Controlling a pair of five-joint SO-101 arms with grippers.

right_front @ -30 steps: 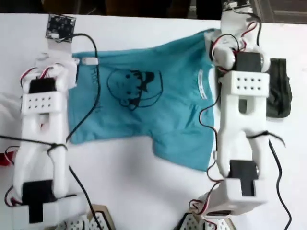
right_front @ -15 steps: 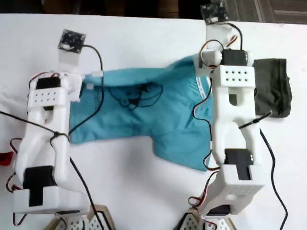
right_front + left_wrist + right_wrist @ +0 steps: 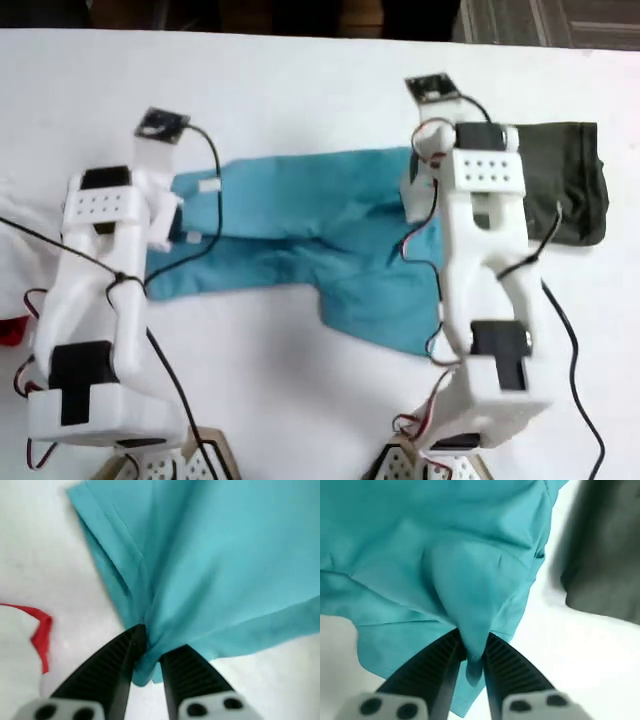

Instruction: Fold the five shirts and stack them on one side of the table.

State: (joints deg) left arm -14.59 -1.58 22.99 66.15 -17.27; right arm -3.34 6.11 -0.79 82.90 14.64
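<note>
The left arm's fingers (image 3: 115, 665) are closed to a narrow gap with a bunch of the teal shirt (image 3: 300, 230) pinched between them, and the right arm's fingers (image 3: 437, 665) are clamped the same way on a peak of cloth at the shirt's other end. From both pinches the fabric drapes down to the surface (image 3: 300, 90). The shirt's long axis runs left to right, spanning the two arms, each holding its own end. The loose hem and one sleeve (image 3: 380, 315) lie on the near side of the fingers, so I reckon the fold has to be carried towards the near edge, both ends together. A dark shirt (image 3: 570, 190) lies folded just right of the right arm, and a white cloth with a red edge (image 3: 40, 625) sits to the left. I can read no writing or label anywhere on the cloth
</note>
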